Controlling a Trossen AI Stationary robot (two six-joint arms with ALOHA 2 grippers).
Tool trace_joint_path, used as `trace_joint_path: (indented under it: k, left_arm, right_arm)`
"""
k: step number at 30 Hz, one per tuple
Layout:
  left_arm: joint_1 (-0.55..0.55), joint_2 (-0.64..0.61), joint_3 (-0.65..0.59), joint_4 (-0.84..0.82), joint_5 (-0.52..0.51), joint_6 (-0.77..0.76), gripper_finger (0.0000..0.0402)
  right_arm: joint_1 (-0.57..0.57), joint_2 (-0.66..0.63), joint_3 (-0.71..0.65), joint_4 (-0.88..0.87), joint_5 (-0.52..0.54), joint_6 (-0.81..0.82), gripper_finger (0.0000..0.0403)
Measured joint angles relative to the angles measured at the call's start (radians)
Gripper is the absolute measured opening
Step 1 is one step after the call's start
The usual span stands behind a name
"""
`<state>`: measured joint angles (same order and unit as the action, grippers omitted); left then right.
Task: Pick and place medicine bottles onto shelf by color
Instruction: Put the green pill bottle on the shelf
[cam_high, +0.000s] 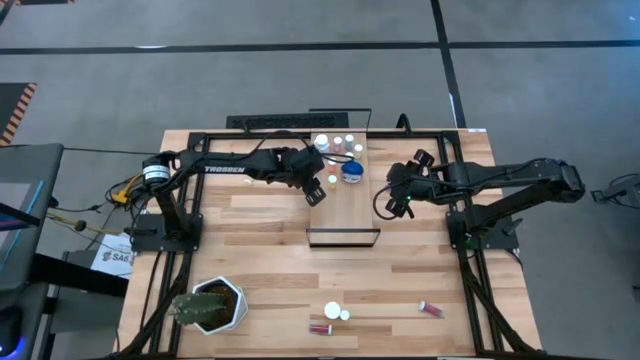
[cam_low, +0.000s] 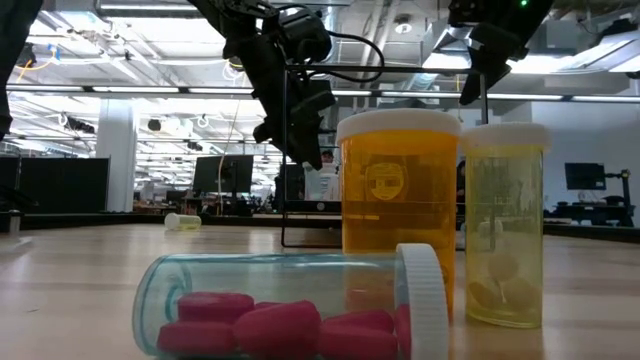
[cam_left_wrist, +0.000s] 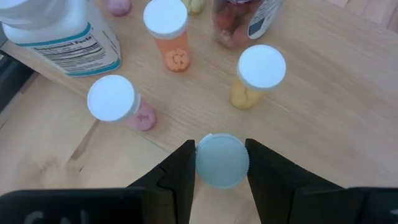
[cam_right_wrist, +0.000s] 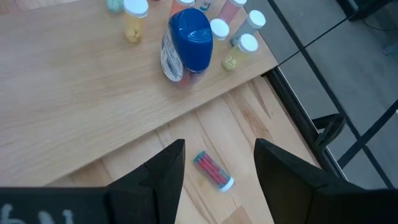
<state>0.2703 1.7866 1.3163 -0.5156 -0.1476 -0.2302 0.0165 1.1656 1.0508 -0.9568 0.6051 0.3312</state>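
Nearest on the bench (cam_high: 260, 300), four bottles lie loose. Farther on, the left claw (cam_high: 318, 190) is clamped on a white-capped bottle (cam_left_wrist: 222, 160) over the shelf (cam_high: 345, 205). The right claw (cam_high: 393, 205) hovers beside it, fingers apart, holding nothing.

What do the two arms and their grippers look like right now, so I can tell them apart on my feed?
Both arms are matte black with jointed tubular links. The left arm carries white TROSSEN lettering and a silver-and-orange base joint with yellow cables. The right arm shows no lettering in view. The left gripper and right gripper both have dark, angular, wedge-shaped fingers.
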Motion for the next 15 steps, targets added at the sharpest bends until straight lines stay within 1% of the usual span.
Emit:
trace_joint_path:
  k: [3,15]
  left_arm:
    - [0.000,0.000,0.000,-0.001,-0.014,0.000,0.0116]
    - [0.000,0.000,0.000,-0.009,-0.015,0.005,0.0116]
  right_arm:
    - [0.000,0.000,0.000,0.000,-0.001,0.000,0.0214]
    - [0.000,0.000,0.000,0.002,-0.008,0.001,0.0214]
